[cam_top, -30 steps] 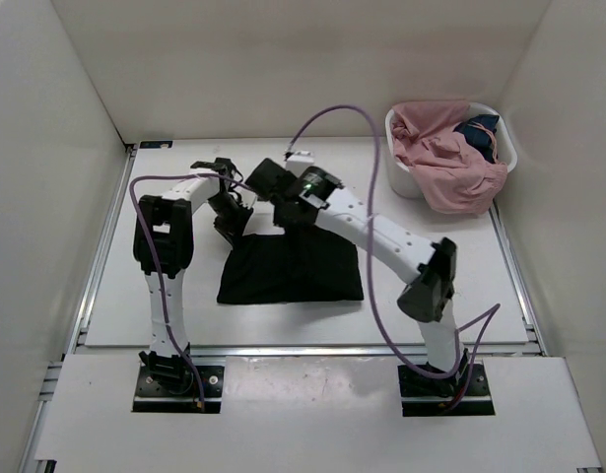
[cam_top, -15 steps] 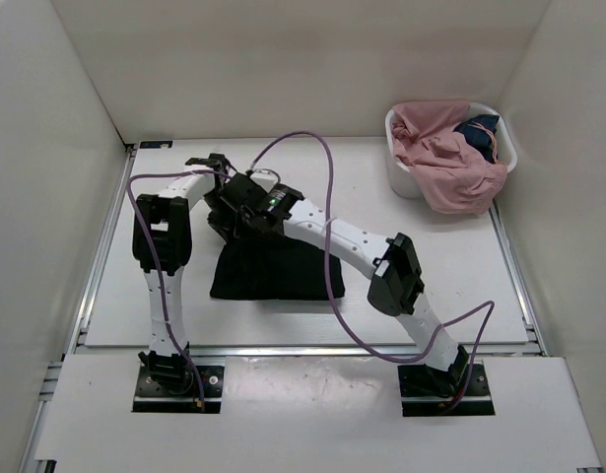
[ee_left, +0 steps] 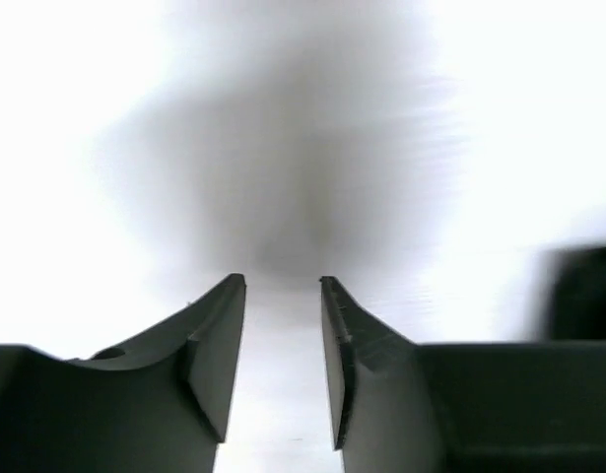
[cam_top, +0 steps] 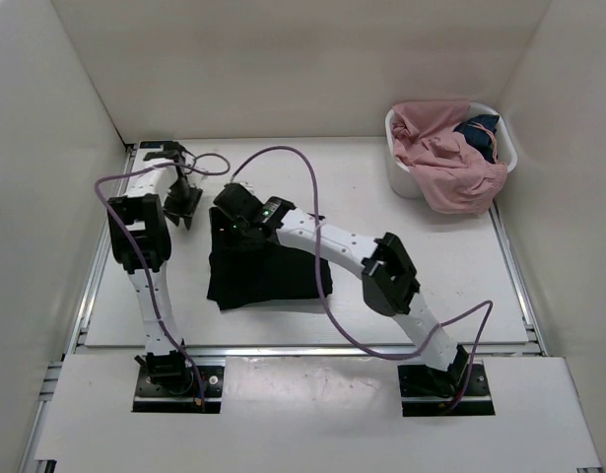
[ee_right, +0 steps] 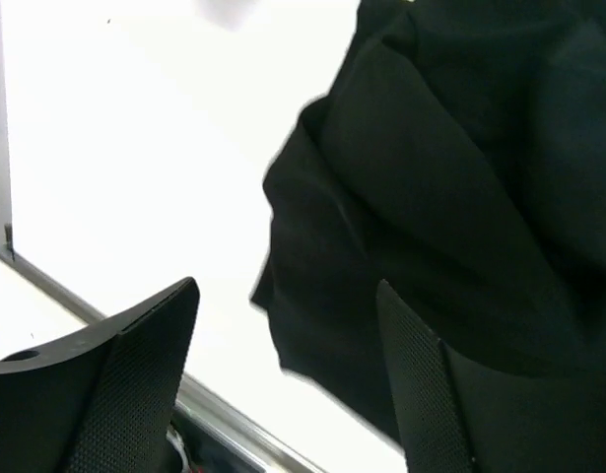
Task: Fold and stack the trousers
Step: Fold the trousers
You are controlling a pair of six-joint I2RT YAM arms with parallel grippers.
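The black trousers (cam_top: pixel 273 278) lie folded in a compact rectangle on the white table, left of centre. My right gripper (cam_top: pixel 230 229) hovers over their far left corner, open, with nothing between its fingers. In the right wrist view the dark fabric (ee_right: pixel 450 168) fills the upper right, and the right gripper (ee_right: pixel 288 288) stands wide above the fold's edge. My left gripper (cam_top: pixel 181 204) is off the cloth, to the far left of the trousers. The left wrist view shows the left gripper (ee_left: pixel 283 284) with a narrow empty gap over bare table.
A white basket (cam_top: pixel 408 182) at the back right holds pink clothes (cam_top: pixel 442 158) and a dark blue piece (cam_top: pixel 478 135). White walls close in the table on three sides. A metal rail (cam_top: pixel 96 266) runs along the left edge.
Both grippers have opened and let go of the trousers. The left arm has swung away to the far left. The right gripper has moved left, and the folded trousers now lie narrower and further left.
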